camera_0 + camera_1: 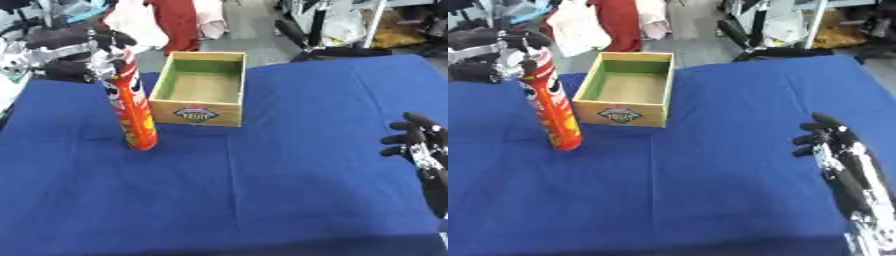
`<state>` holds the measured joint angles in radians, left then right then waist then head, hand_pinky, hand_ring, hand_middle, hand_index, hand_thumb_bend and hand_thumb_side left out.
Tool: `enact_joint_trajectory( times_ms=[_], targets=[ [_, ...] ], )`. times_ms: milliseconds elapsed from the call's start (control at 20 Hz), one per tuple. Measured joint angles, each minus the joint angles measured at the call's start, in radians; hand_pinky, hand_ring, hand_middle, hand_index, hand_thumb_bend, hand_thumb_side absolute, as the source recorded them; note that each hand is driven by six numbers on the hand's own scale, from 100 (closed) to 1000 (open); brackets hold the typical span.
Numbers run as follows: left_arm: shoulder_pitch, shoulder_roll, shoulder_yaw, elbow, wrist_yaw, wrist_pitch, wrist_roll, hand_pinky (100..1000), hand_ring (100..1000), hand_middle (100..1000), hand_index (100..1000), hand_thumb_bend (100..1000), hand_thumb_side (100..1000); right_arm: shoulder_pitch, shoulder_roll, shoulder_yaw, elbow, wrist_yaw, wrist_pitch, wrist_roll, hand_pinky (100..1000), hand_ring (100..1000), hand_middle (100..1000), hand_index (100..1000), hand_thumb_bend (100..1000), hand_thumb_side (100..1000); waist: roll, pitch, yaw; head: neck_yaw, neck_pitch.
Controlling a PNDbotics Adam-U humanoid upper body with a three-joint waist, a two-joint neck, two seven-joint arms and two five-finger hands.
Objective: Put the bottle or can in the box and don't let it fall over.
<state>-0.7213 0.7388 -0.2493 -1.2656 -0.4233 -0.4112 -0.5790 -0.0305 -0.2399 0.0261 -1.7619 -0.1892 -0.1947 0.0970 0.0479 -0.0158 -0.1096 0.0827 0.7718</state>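
A tall red and orange can (133,107) stands upright on the blue table (262,190), just left of the wooden box (199,90). My left hand (83,50) comes in from the upper left, its fingers curled round the top of the can. The box is open, with a green inside and nothing in it, and carries a label on its front wall. My right hand (833,142) hovers open at the right edge, fingers pointing left, toward the can and the box.
Beyond the table's far edge hang a red cloth (179,22) and a white cloth (131,22). Black equipment (341,50) lies at the far right edge. Blue tabletop stretches in front of the box.
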Motion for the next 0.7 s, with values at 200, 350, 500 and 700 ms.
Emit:
enact_joint_trajectory(
  times_ms=[200, 350, 500, 700],
  targets=[
    [0.000, 0.001, 0.000, -0.005, 0.009, -0.005, -0.025, 860, 917, 946, 1000, 100, 1000, 0.000, 0.000, 0.000, 0.000, 0.000, 0.000, 0.000, 556, 639, 689, 835, 100, 446, 0.001, 0.000, 0.000, 0.000, 0.000],
    [0.000, 0.001, 0.000, -0.006, 0.005, -0.006, -0.032, 866, 924, 950, 1000, 100, 1000, 0.000, 0.000, 0.000, 0.000, 0.000, 0.000, 0.000, 556, 639, 689, 835, 100, 446, 0.002, 0.000, 0.000, 0.000, 0.000],
    [0.000, 0.001, 0.000, -0.006, -0.008, -0.004, -0.025, 872, 933, 956, 1000, 100, 1000, 0.000, 0.000, 0.000, 0.000, 0.000, 0.000, 0.000, 556, 639, 689, 835, 100, 447, 0.002, 0.000, 0.000, 0.000, 0.000],
    [-0.001, 0.001, 0.000, -0.011, -0.027, 0.002, 0.019, 882, 939, 960, 1000, 100, 1000, 0.000, 0.001, 0.000, 0.000, 0.000, 0.001, 0.001, 556, 639, 689, 835, 100, 447, 0.002, 0.000, 0.000, 0.001, 0.000]
  ],
)
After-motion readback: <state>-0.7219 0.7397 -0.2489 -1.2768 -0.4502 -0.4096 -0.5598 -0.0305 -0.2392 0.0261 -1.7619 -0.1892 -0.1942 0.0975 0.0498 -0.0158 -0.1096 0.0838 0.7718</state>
